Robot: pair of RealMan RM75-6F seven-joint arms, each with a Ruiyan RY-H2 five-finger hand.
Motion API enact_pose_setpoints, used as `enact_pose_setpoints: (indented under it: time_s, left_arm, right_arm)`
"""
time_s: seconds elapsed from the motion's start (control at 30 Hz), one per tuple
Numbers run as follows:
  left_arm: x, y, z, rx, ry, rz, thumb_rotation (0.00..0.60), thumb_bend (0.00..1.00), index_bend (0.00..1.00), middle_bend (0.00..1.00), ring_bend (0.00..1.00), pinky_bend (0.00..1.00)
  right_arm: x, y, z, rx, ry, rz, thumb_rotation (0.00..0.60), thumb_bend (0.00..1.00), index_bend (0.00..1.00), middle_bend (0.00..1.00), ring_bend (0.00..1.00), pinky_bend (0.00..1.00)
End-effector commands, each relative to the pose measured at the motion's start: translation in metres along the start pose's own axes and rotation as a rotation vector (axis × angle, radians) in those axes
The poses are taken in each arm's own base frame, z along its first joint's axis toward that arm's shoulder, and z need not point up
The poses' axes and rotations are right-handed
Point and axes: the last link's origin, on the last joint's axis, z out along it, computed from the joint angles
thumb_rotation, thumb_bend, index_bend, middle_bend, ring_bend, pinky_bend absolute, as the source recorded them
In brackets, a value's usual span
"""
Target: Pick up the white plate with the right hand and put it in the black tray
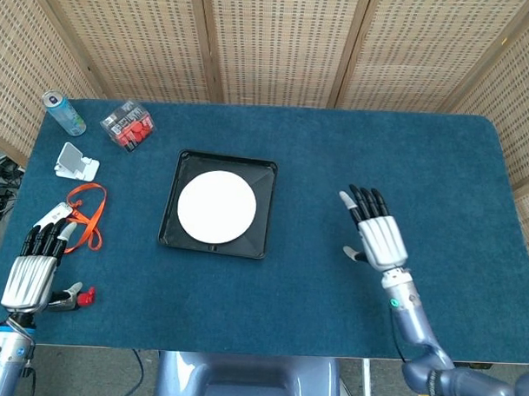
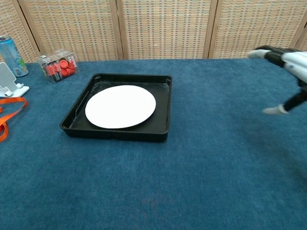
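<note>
The white plate [image 1: 216, 206] [image 2: 120, 106] lies flat inside the black tray [image 1: 176, 191] [image 2: 162, 131] at the table's middle left. My right hand [image 1: 375, 232] [image 2: 288, 79] hovers well to the right of the tray, fingers spread and holding nothing; the chest view shows only its fingers at the right edge. My left hand [image 1: 36, 262] hovers at the table's front left corner, fingers apart, empty, seen only in the head view.
A drink can [image 1: 63, 113] [image 2: 10, 56], a clear box of red caps [image 1: 128, 127] [image 2: 58, 66] and a white stand [image 1: 76, 163] [image 2: 8, 79] sit at the far left. An orange strap [image 1: 88, 211] and a small red-tipped item [image 1: 72, 297] lie near my left hand.
</note>
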Motion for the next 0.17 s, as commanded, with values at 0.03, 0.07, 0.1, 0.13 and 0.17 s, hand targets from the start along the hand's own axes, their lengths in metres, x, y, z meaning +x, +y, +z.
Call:
enact_pose_setpoints:
  time_s: [0.03, 0.07, 0.1, 0.13, 0.17]
  left_arm:
    - [0.003, 0.003, -0.003, -0.010, 0.026, 0.004, 0.600, 0.00, 0.00, 0.00, 0.00, 0.00]
    - [0.004, 0.003, -0.003, -0.011, 0.029, 0.005, 0.600, 0.00, 0.00, 0.00, 0.00, 0.00]
    - [0.004, 0.003, -0.004, -0.012, 0.033, 0.007, 0.600, 0.00, 0.00, 0.00, 0.00, 0.00]
    - [0.005, 0.003, -0.005, -0.013, 0.038, 0.008, 0.600, 0.00, 0.00, 0.00, 0.00, 0.00]
    - [0.005, 0.003, -0.005, -0.013, 0.041, 0.009, 0.600, 0.00, 0.00, 0.00, 0.00, 0.00]
  right_arm:
    - [0.009, 0.028, -0.066, -0.095, -0.053, -0.010, 0.600, 0.13, 0.00, 0.00, 0.00, 0.00]
    - [0.010, 0.030, -0.073, -0.101, -0.058, -0.010, 0.600, 0.13, 0.00, 0.00, 0.00, 0.00]
    - [0.011, 0.032, -0.079, -0.108, -0.064, -0.011, 0.600, 0.13, 0.00, 0.00, 0.00, 0.00]
    - [0.011, 0.035, -0.087, -0.118, -0.072, -0.012, 0.600, 0.13, 0.00, 0.00, 0.00, 0.00]
    - [0.012, 0.037, -0.092, -0.125, -0.075, -0.013, 0.600, 0.13, 0.00, 0.00, 0.00, 0.00]
